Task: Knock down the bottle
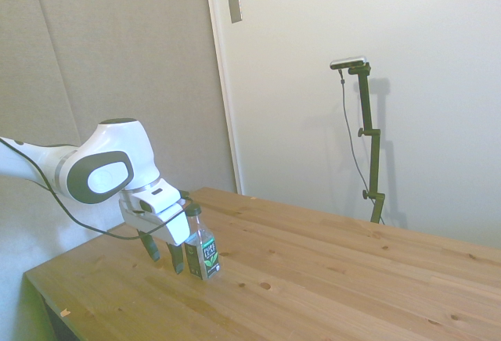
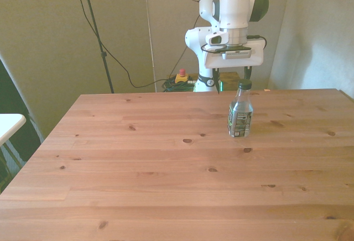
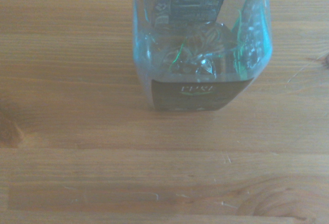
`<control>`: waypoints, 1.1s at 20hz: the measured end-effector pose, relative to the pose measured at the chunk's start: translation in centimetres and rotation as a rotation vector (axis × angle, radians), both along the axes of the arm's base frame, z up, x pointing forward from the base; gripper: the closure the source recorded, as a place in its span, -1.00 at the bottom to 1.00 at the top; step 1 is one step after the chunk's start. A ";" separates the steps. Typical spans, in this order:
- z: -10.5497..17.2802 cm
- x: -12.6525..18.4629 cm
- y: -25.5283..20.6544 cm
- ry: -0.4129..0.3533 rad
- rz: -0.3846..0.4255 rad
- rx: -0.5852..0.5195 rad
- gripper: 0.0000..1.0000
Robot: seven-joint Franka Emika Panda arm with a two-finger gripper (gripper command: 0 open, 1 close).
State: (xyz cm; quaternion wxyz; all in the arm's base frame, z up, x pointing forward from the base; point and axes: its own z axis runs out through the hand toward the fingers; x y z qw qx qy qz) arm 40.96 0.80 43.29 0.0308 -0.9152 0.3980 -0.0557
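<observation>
A small clear bottle (image 1: 203,249) (image 2: 240,115) with a dark green cap and a dark label stands upright on the wooden table (image 1: 329,278) (image 2: 166,169). It is toward the front view's right. My gripper (image 1: 163,253) (image 2: 232,85) hangs low just behind it, on the robot's side, and is open with nothing between its fingers. In the side view the nearer finger (image 1: 177,258) is right beside the bottle; I cannot tell whether they touch. The wrist view shows the bottle's clear lower body and label (image 3: 200,44) from close by.
The table's edge (image 1: 47,294) lies near the gripper in the side view. A red button box (image 2: 181,77) and cables lie on a stand behind the table. A white surface's corner (image 2: 8,122) shows at the front view's left.
</observation>
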 end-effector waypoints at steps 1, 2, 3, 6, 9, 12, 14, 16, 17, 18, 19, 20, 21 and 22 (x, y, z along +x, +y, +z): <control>0.0 0.0 0.0 0.001 0.000 0.000 -1.00; 0.0 0.0 0.0 0.001 0.001 -0.001 1.00; 0.0 0.1 0.1 -0.002 0.004 -0.002 1.00; 0.6 0.3 0.9 -0.014 0.022 -0.007 1.00; 1.4 0.6 1.8 -0.030 0.033 -0.013 1.00; 2.3 1.0 2.2 -0.045 0.027 -0.015 1.00; 3.1 1.2 2.4 -0.052 0.022 -0.017 1.00; 4.0 1.3 2.6 -0.062 0.017 -0.018 1.00; 4.4 1.4 2.7 -0.069 0.012 -0.019 1.00; 4.9 1.6 2.8 -0.076 0.006 -0.021 1.00; 5.2 1.7 2.8 -0.082 0.001 -0.022 1.00; 5.5 1.8 2.8 -0.088 -0.004 -0.025 1.00; 5.8 1.9 2.8 -0.093 -0.008 -0.029 1.00; 5.9 2.1 2.9 -0.097 -0.015 -0.030 1.00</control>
